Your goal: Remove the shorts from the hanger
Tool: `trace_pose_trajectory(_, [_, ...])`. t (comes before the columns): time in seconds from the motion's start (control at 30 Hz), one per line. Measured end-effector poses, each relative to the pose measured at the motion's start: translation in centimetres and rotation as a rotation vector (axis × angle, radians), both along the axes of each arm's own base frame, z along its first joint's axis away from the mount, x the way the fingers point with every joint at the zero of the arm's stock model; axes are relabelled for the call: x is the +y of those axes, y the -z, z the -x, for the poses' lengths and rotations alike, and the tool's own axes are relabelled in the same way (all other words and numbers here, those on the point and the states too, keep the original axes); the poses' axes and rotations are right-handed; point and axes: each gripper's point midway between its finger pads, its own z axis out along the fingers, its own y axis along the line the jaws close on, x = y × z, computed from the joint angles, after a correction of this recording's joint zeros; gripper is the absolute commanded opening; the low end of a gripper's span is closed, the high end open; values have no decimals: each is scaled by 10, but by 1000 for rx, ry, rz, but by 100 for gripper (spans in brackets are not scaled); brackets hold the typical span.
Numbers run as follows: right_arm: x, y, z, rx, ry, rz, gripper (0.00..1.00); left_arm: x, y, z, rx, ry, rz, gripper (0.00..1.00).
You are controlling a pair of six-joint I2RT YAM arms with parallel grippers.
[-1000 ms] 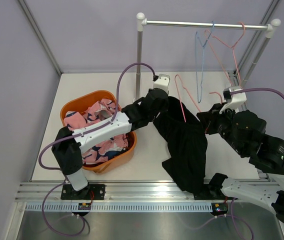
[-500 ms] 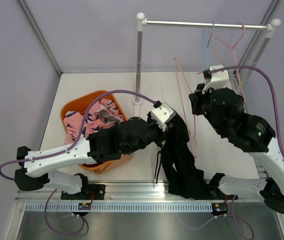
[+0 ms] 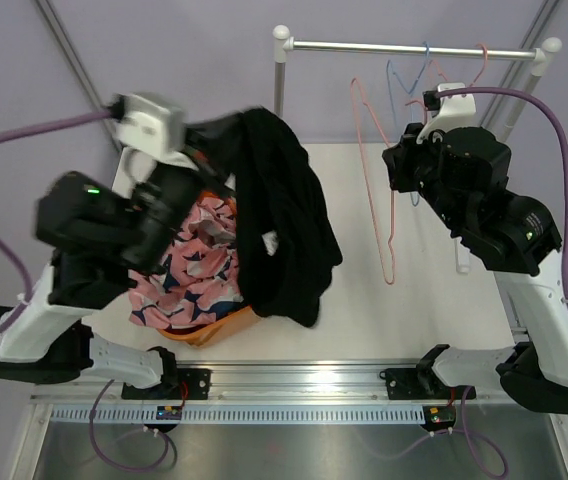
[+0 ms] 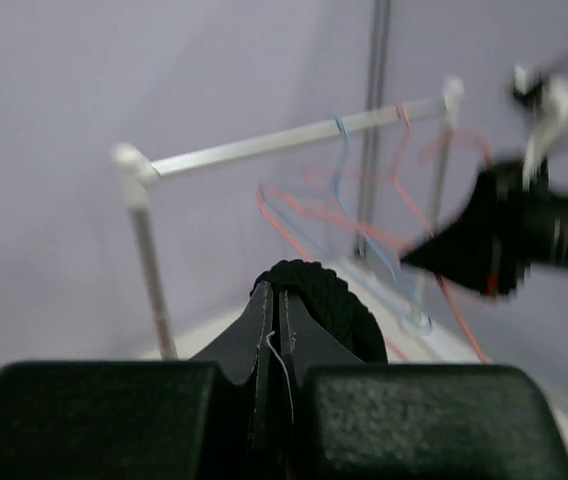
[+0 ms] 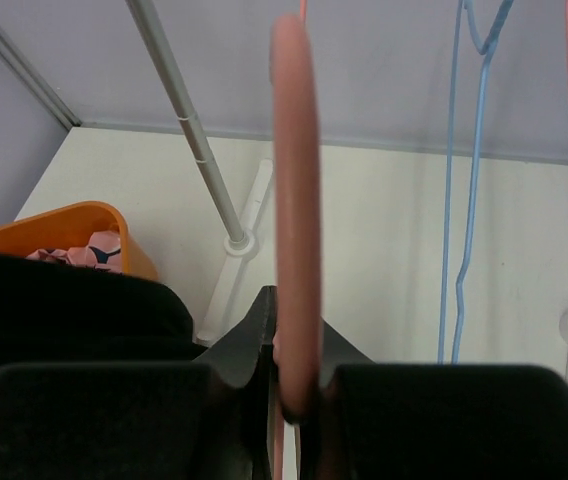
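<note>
Jaws: left gripper (image 4: 274,300) pinched on black shorts (image 3: 279,220), right gripper (image 5: 294,340) clamped on pink hanger (image 5: 296,200) | held aloft by basket (image 3: 219,325) (much seems past its rim) | risk: release now spills cloth onto table (image 3: 364,320)

The top camera looked down from behind the arm bases, over the surface (image 3: 364,310) to the rail (image 3: 414,47) at its far side. The left wrist camera looked almost level past the left fingers (image 4: 239,345) and black shorts (image 4: 319,290) toward that rail. The right wrist camera looked down along the right fingers (image 5: 249,340), close against a pink hanger (image 5: 296,200), sharing the orange basket (image 5: 74,225) with the top view.
</note>
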Motion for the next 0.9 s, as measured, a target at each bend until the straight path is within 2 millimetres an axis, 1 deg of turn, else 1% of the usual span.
trace_pose_trajectory(0.03, [0,1,0,4,-2,2,0,17,-26,1,-43,-29,54,0])
trace_pose_trajectory(0.07, [1,3,0,8,-6,4,0,39,-53,2,-92,-64,115,0])
trace_pose_trajectory(0.1, [1,5,-1,12,-7,7,0,59,-74,4,-130,-95,169,0])
trace_pose_trajectory(0.13, [2,7,-1,18,-12,10,0,79,-92,6,-167,-126,217,0])
trace_pose_trajectory(0.17, [2,10,-2,24,-13,15,0,97,-105,8,-198,-156,252,0])
trace_pose_trajectory(0.2, [2,13,-2,32,-13,21,0,115,-115,10,-223,-186,282,0])
trace_pose_trajectory(0.27, [1,19,-3,46,-10,33,0,139,-125,13,-253,-230,316,0])
trace_pose_trajectory(0.3, [1,21,-3,51,-8,37,0,147,-127,14,-262,-251,324,0])
trace_pose_trajectory(0.37, [0,24,-4,59,-6,44,0,150,-119,12,-274,-276,308,0])
trace_pose_trajectory(0.4, [-1,24,-4,60,-5,45,0,145,-110,10,-273,-284,281,0])
trace_pose_trajectory(0.47, [-1,25,-4,60,-5,47,0,129,-89,1,-263,-306,209,0])
trace_pose_trajectory(0.57, [-1,27,-4,64,-5,51,0,98,-42,-20,-214,-325,93,0])
trace_pose_trajectory(0.63, [0,29,-5,70,-7,56,0,74,9,-39,-148,-329,-6,0])
trace_pose_trajectory(0.67, [0,31,-5,72,-9,58,0,68,30,-46,-118,-334,-41,0])
trace_pose_trajectory(0.7, [1,32,-5,76,-10,62,0,63,60,-56,-70,-345,-82,0])
trace_pose_trajectory(0.73, [0,34,-5,79,-11,64,0,60,84,-64,-26,-352,-115,0])
trace_pose_trajectory(0.77, [1,35,-5,83,-13,66,0,62,107,-71,20,-367,-143,0])
trace_pose_trajectory(0.8, [1,36,-5,86,-16,68,0,68,131,-78,75,-389,-153,0])
trace_pose_trajectory(0.83, [1,38,-5,89,-17,71,0,77,152,-82,133,-412,-156,0])
trace_pose_trajectory(0.9, [0,40,-5,93,-19,78,0,104,186,-88,238,-478,-113,0])
